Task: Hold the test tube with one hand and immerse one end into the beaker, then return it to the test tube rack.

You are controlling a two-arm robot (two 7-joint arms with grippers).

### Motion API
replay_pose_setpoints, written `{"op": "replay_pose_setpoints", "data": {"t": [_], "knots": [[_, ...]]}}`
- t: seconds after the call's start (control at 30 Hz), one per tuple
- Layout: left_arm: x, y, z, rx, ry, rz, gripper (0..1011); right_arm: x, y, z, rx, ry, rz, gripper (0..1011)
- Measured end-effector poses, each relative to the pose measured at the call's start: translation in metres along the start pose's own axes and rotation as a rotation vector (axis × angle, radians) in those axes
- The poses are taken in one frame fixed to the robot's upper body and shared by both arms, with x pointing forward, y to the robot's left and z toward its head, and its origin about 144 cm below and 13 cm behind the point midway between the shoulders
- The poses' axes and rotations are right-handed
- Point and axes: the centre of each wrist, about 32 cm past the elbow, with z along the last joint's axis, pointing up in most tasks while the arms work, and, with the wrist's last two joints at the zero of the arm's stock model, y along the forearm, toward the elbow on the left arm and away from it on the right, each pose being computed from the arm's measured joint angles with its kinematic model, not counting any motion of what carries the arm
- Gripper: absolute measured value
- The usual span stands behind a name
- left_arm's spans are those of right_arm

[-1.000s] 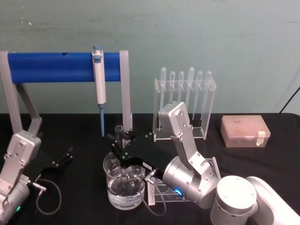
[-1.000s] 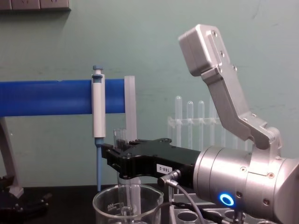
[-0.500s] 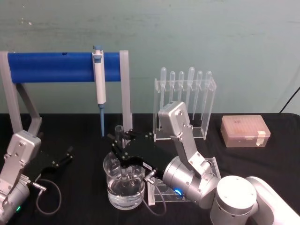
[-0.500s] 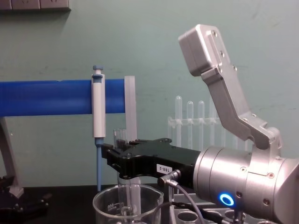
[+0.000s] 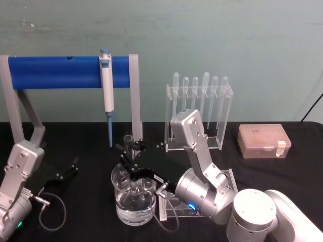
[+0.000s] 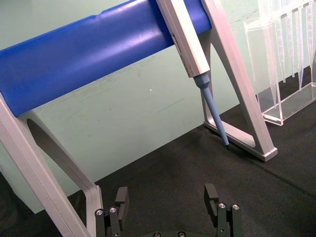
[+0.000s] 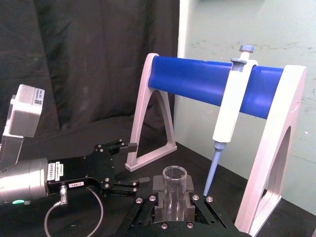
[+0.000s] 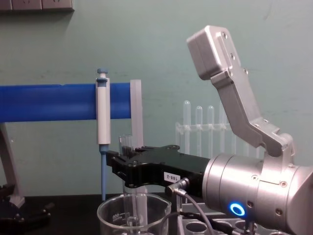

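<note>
Nothing has visibly shifted since half a second ago: the test tube (image 5: 128, 139) stands upright with its lower end inside the beaker (image 5: 117, 200), clamped between the jaws of the right gripper (image 5: 130, 157) just above the beaker's rim. The black jaws hide the middle of the tube. Its bottom shows only through the glass, and I cannot tell whether it meets the liquid. In the chest view the beaker (image 8: 108, 216) is cut off at the bottom edge and its white graduations are too small to read. A white label on the right gripper (image 8: 128, 172) sits upside down and seems to read 188-2. The test tube rack (image 5: 226, 177), just right of the beaker, is mostly hidden by the silver arm. The left gripper (image 5: 68, 169) rests low, well left of the beaker, jaws spread wide. The pipettor (image 5: 106, 91) hangs behind the beaker.
</note>
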Motion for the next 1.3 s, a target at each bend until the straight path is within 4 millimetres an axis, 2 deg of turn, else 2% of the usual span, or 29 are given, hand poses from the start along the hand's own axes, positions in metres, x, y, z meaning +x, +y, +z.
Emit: {"op": "replay_pose_setpoints", "data": {"t": [1.3], "knots": [[0.0, 0.0, 0.0, 0.0, 0.0, 0.0, 1000, 0.0, 0.0, 0.0, 0.0, 0.0, 0.0, 230]]}}
